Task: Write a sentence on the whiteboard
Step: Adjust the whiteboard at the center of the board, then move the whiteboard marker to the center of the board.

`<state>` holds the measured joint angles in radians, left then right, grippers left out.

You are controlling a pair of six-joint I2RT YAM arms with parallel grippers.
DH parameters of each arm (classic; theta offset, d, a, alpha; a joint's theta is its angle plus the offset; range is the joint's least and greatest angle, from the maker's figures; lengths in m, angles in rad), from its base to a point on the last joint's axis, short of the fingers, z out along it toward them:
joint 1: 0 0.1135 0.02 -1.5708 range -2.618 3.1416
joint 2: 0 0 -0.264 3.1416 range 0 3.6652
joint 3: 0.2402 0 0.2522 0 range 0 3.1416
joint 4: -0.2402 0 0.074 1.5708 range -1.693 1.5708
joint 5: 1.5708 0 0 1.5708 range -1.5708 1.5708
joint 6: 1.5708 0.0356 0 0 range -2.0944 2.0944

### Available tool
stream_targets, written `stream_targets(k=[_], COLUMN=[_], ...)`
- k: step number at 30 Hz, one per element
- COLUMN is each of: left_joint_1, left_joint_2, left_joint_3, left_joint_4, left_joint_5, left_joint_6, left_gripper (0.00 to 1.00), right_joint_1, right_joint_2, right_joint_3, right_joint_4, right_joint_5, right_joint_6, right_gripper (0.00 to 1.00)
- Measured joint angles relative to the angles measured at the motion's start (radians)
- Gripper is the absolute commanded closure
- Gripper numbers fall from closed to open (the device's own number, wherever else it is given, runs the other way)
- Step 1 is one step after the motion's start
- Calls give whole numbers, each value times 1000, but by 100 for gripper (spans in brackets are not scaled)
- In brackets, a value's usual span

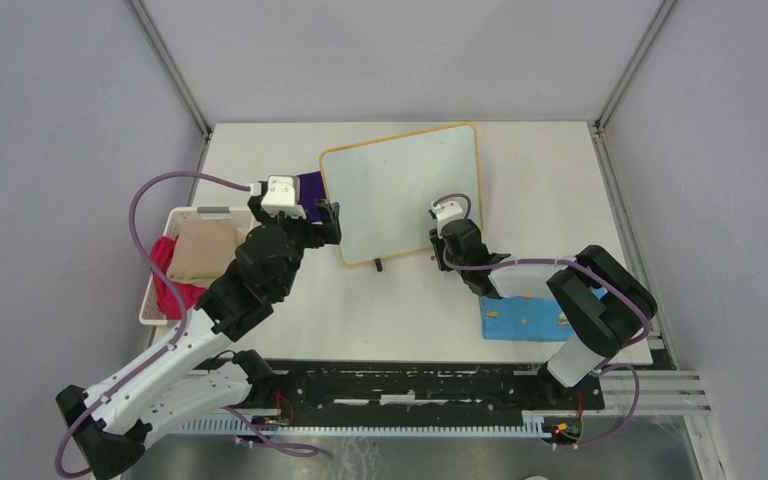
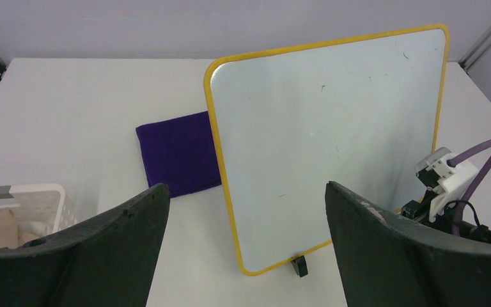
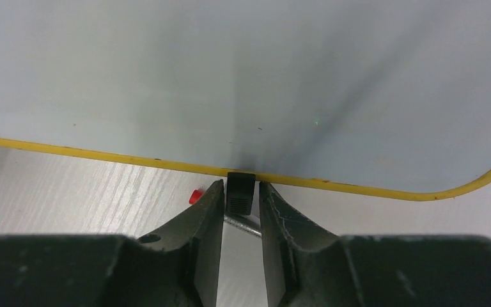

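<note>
Top external view: the whiteboard (image 1: 400, 190) rests at the middle of the table (image 1: 560, 200), slightly rotated, bordered by a thin yellow frame (image 1: 397, 136), its footed edge facing the arms. The left gripper (image 1: 298, 212) hovers just beside the board's left edge, near a purple cloth (image 1: 310, 184) that this edge partly hides. The right gripper (image 1: 436, 240) is at the board's near edge, towards its right corner. A white basket (image 1: 200, 211) at the table's left side holds a beige cloth (image 1: 205, 248) and a red cloth (image 1: 165, 265). A blue patterned cloth (image 1: 520, 322) lies beneath the right arm. Left wrist view: the left gripper (image 2: 246, 192) stands wide apart and holds nothing, its fingers (image 2: 89, 256) framing the whiteboard (image 2: 332, 147), whose glossy face shows only faint specks. One black foot (image 2: 300, 265) sits under the board's lower edge, the purple cloth (image 2: 179, 153) lies beside its left edge, and a corner of the white basket (image 2: 38, 195) appears at lower left. Right wrist view: the right gripper (image 3: 241, 187) is narrow, its fingers (image 3: 198, 217) closely flanking a black foot (image 3: 241, 195) below the yellow frame (image 3: 102, 155). Whether the pads press on that foot cannot be told. A small red object (image 3: 195, 196) lies on the table just left of the fingers, and a thin grey rod (image 3: 243, 225) shows between them.
</note>
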<state>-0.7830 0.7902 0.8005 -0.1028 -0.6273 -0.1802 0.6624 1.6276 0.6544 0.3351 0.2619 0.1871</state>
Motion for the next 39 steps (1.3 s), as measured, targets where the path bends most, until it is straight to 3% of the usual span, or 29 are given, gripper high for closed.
stream_targets(k=[9,20,23,27,30,39], left_joint_1=[0,0,0,0,0,0], left_joint_2=[0,-8,-8,-8,-11,-29], left_joint_3=[0,0,0,0,0,0], left_joint_4=[0,0,0,0,0,0], left_joint_5=[0,0,0,0,0,1], left_joint_6=[0,0,0,0,0,0], left_gripper=[4,4,5,4,4,4], right_joint_1=[0,82,97,108,114,116], right_joint_2=[0,-41,-41,-41,-48,-256], right_joint_3=[-18,-70,-70,-70,-74,-183], right_joint_4=[28,33,27,17,-12,-49], right_joint_5=[0,87,112,132,135,136], right_joint_6=[53,124,145,167,159,69], right_gripper=[83,84,77,50,36,31])
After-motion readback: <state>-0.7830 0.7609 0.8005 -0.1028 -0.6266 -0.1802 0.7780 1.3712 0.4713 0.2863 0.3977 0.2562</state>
